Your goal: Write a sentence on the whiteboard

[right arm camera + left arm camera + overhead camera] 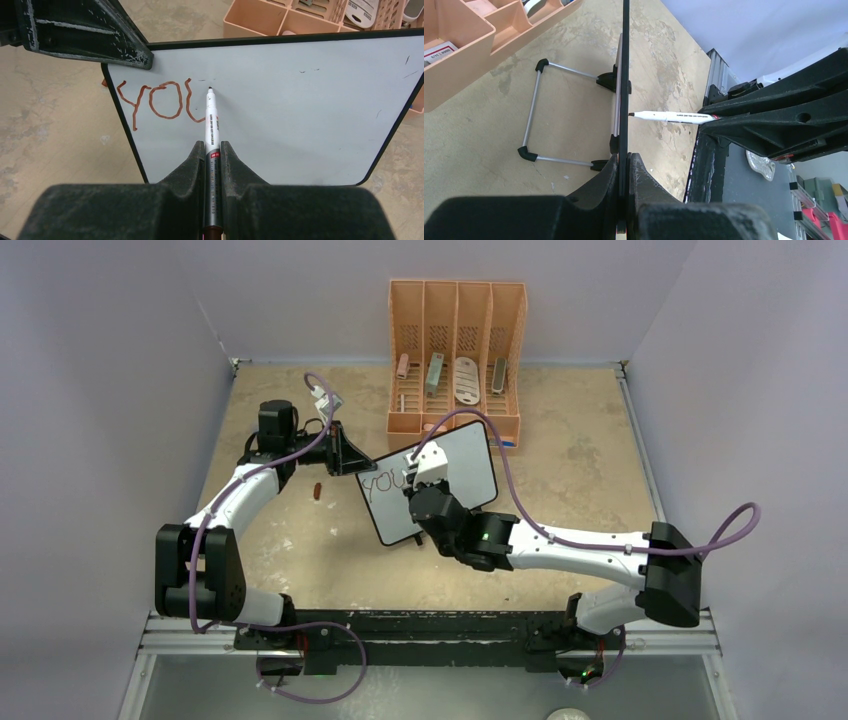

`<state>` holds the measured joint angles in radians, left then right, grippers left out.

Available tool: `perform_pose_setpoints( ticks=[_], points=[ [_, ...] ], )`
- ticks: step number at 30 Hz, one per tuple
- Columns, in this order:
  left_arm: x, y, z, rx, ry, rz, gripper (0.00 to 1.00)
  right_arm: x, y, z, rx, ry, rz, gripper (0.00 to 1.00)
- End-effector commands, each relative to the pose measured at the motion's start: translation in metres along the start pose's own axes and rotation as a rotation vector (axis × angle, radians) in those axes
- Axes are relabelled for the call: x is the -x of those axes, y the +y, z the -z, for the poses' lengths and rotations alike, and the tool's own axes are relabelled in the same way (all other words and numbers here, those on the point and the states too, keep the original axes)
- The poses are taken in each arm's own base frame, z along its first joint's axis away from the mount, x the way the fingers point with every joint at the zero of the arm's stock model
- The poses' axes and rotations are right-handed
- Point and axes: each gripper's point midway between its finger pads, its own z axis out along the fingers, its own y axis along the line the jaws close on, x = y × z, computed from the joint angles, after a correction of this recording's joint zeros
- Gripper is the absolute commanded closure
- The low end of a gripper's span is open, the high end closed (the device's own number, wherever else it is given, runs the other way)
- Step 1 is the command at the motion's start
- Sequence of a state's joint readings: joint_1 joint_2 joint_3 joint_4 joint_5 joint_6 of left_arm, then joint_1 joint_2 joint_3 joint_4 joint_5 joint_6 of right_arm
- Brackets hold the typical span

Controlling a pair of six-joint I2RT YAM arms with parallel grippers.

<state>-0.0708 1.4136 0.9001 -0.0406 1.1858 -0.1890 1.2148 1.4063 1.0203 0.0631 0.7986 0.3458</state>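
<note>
The whiteboard [462,462] stands tilted on its wire stand [535,115], in front of the organizer. My left gripper [628,161] is shut on the board's left edge, which shows edge-on as a black line [625,60]. My right gripper [213,149] is shut on a white-and-grey marker [211,125]. The marker's tip is at the board's face, at the top of the U's right stroke. Of the sentence [160,102], only the red-brown letters "YOU" show, at the board's upper left [383,483]. In the left wrist view the marker [674,117] points at the board from the right.
An orange organizer [455,350] with several compartments holding small items stands behind the board. A small red-brown cap [317,490] lies on the tan tabletop [560,460] to the board's left. Grey walls enclose the table on three sides.
</note>
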Motion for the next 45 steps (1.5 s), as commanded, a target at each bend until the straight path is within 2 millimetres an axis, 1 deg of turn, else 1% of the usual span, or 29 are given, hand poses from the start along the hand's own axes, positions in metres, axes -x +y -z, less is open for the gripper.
perform_pose_setpoints(
  ticks=[1,7,18,23,32,45],
  points=[
    [0.012,-0.010,-0.001,-0.034,-0.007,-0.060,1.00,0.031,-0.009,0.004,-0.027,-0.087,-0.056,1.00],
    [0.012,-0.010,-0.001,-0.035,-0.006,-0.059,1.00,0.034,-0.012,0.001,-0.037,-0.094,-0.058,1.00],
    [0.012,-0.010,-0.001,-0.033,-0.006,-0.059,1.00,0.036,-0.007,-0.003,-0.011,-0.096,-0.059,1.00],
    [0.012,-0.010,-0.001,-0.032,-0.006,-0.060,1.00,0.030,-0.008,-0.004,-0.017,-0.079,-0.049,1.00],
    [0.013,-0.010,-0.001,-0.032,-0.007,-0.062,1.00,0.015,-0.009,-0.002,-0.008,-0.027,-0.039,1.00],
    [0.013,-0.009,-0.001,-0.029,-0.007,-0.061,1.00,0.001,-0.007,-0.001,0.005,0.024,-0.029,1.00]
  ],
)
